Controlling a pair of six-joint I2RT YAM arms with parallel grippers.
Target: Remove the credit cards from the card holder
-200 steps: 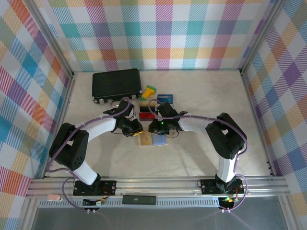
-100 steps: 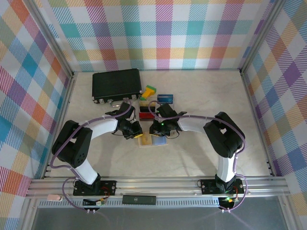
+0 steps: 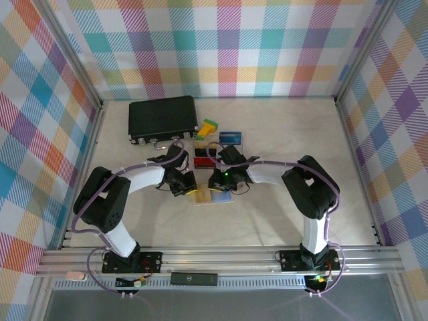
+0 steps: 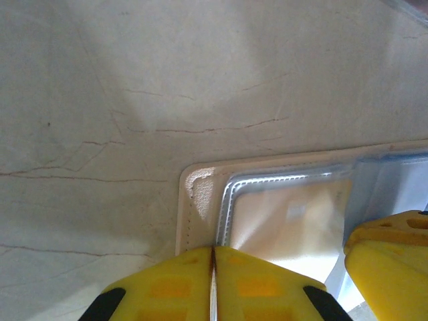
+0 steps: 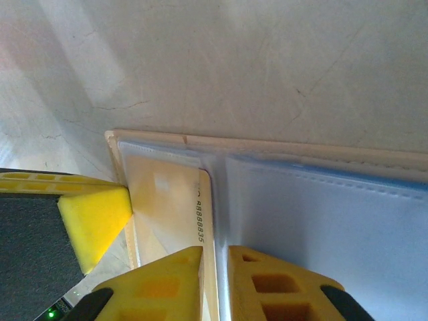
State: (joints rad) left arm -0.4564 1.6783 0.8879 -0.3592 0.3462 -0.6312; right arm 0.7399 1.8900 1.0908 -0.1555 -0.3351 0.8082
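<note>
The card holder [image 3: 212,196] lies open on the table between both grippers, a clear pale-blue sleeve with a cream border [image 4: 194,200]. A yellowish-tan credit card [image 5: 175,200] sits in its left pocket [image 4: 294,217], with its numbered edge sticking out toward the middle fold. My left gripper [image 4: 212,257] is shut on the holder's outer left edge [image 3: 192,190]. From the opposite side, my right gripper [image 5: 215,257] is part open around the tan card's exposed edge at the fold [image 3: 215,188]. A blue card [image 3: 231,137], a red card [image 3: 202,154] and a black card [image 3: 202,162] lie on the table behind the holder.
A large black case [image 3: 162,118] stands at the back left. Green and yellow blocks [image 3: 208,127] lie beside it. The plaid walls close in the marble table [image 3: 287,127] on three sides. The right gripper's finger [image 4: 388,254] pokes into the left wrist view.
The left gripper has closed its jaws onto the holder's left edge. Both arms have edged slightly away from the camera; the right gripper stays part open.
</note>
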